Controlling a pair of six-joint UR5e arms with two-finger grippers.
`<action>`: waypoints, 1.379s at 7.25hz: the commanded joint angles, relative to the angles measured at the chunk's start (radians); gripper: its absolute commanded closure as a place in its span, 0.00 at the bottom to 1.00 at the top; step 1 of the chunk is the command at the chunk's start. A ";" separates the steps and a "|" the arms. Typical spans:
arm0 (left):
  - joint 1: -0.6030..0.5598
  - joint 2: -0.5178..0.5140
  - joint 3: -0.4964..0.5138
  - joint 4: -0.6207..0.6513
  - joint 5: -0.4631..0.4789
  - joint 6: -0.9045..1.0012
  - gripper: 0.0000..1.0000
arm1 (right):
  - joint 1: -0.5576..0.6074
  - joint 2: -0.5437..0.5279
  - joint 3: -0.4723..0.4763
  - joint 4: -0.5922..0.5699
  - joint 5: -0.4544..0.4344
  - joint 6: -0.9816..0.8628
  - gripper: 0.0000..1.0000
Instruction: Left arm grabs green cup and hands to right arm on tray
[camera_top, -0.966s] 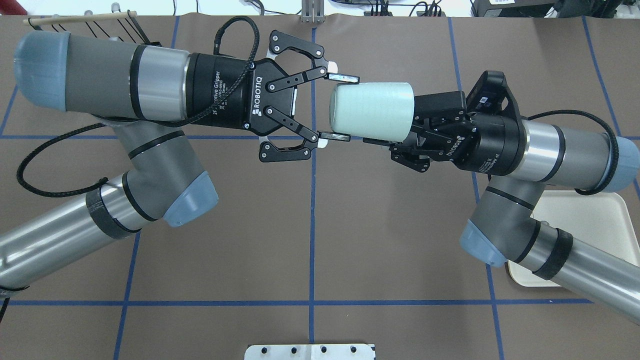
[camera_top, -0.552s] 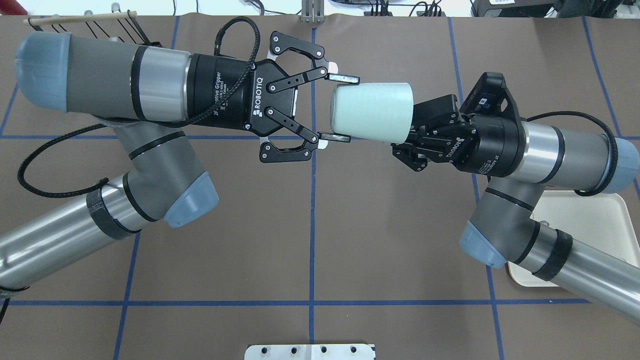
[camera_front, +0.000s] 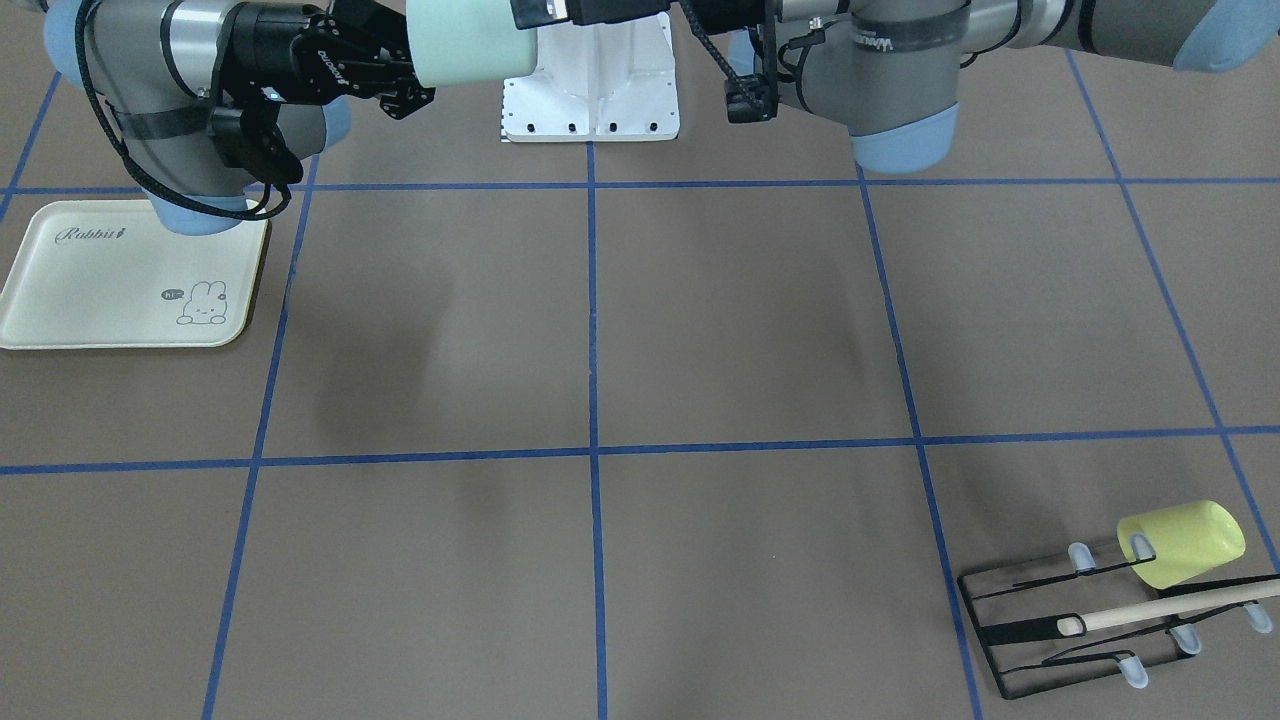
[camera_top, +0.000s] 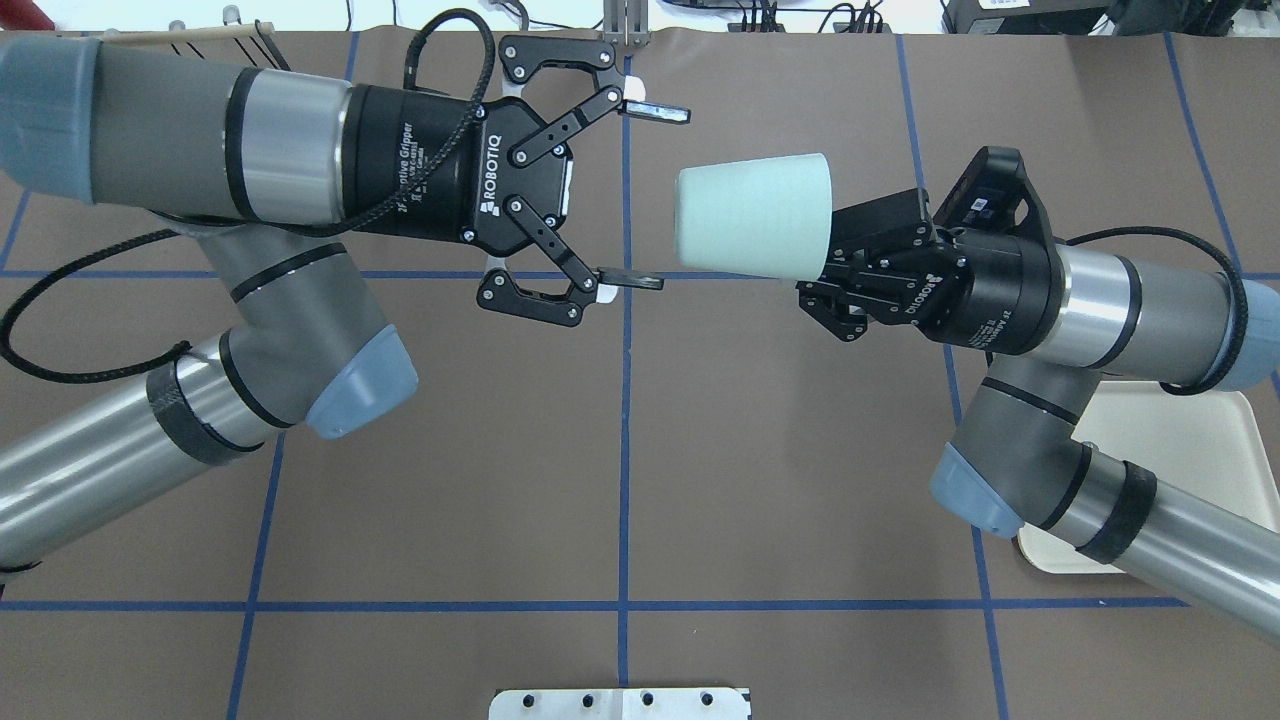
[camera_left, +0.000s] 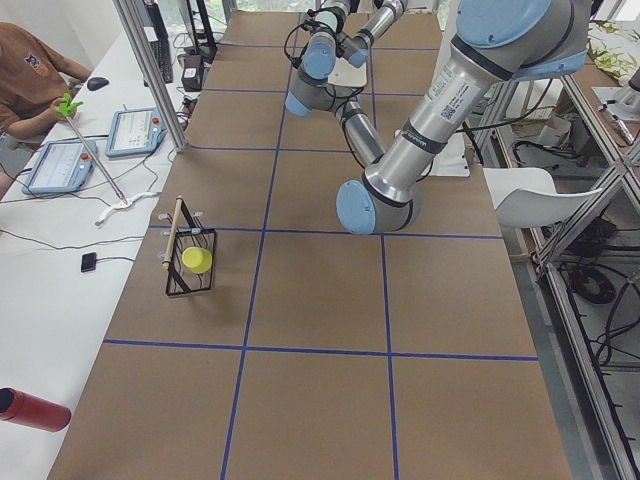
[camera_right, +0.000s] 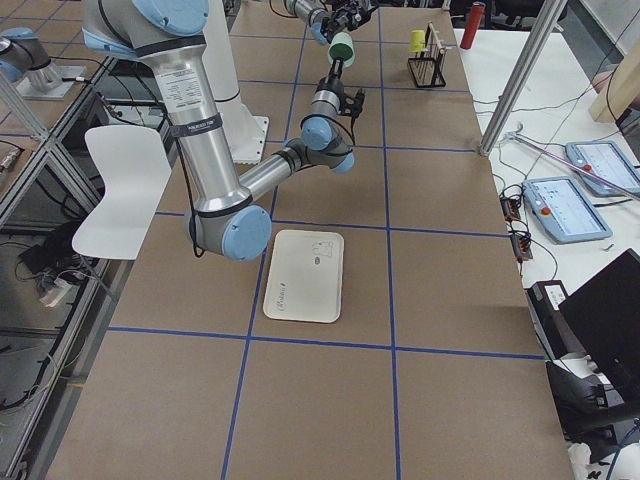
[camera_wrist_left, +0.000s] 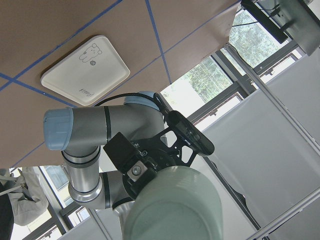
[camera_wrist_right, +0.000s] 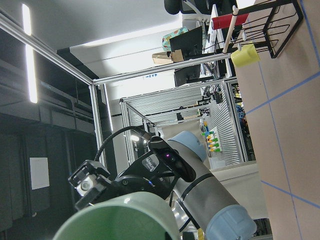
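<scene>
Saw only part of the tray (camera_top: 1190, 440) overhead, the rest under the right arm (camera_top: 1120, 300) and past the edge. Could not see the right gripper's (camera_top: 838, 258) fingertips, hidden behind the green cup (camera_top: 755, 215). Found the cup and left gripper (camera_top: 643, 195) cropped by the top edge in the front-facing view. Could not judge either grip from the side views: too small.

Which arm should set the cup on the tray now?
Right. The right gripper is shut on the green cup, the left gripper is open and clear of it, and the tray lies by the right arm.
</scene>
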 joint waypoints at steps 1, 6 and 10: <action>-0.081 0.023 0.000 0.052 -0.134 0.112 0.00 | 0.034 -0.117 -0.053 0.076 -0.020 -0.011 1.00; -0.107 0.029 -0.006 0.107 -0.136 0.214 0.00 | 0.191 -0.259 -0.264 0.154 0.231 -0.232 1.00; -0.275 0.147 -0.005 0.209 -0.303 0.475 0.00 | 0.491 -0.250 -0.391 0.043 0.686 -0.348 1.00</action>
